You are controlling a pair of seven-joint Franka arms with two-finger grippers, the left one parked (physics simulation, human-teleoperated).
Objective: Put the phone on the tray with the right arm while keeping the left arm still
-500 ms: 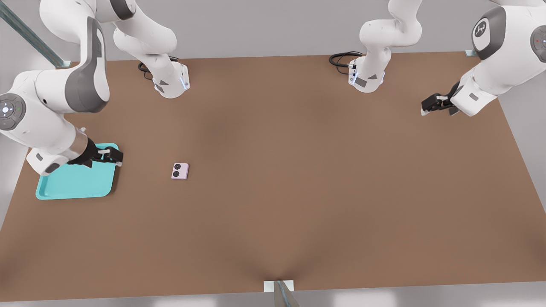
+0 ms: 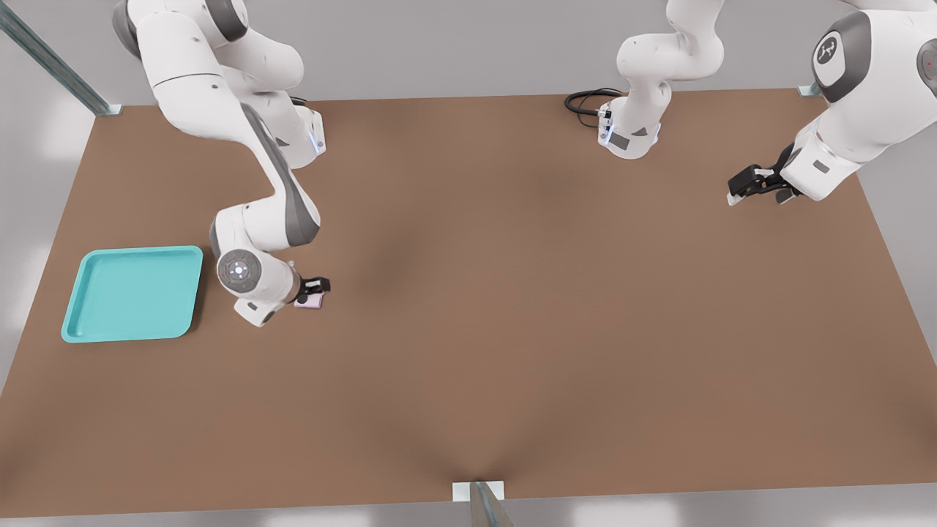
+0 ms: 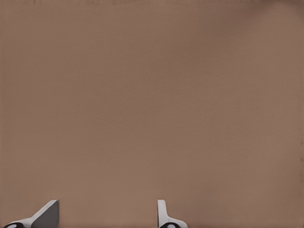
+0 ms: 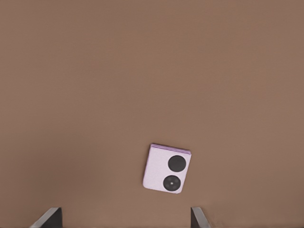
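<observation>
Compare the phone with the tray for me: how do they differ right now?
The phone is pale lilac with two black lenses; the tray is plain turquoise. The phone is far smaller. The open gripper hangs over the phone; nothing is above the tray. Both are squarish with rounded corners, flat on the table.

Small pink-lilac squarish phone (image 2: 312, 301) flat on brown table (image 2: 512, 307), well apart from turquoise square plastic tray (image 2: 132, 293), toward front view's right of it. Black two-finger gripper (image 2: 316, 285) of right arm directly above phone (image 4: 167, 168), fingers (image 4: 47, 217) spread wide either side, not touching.
</observation>
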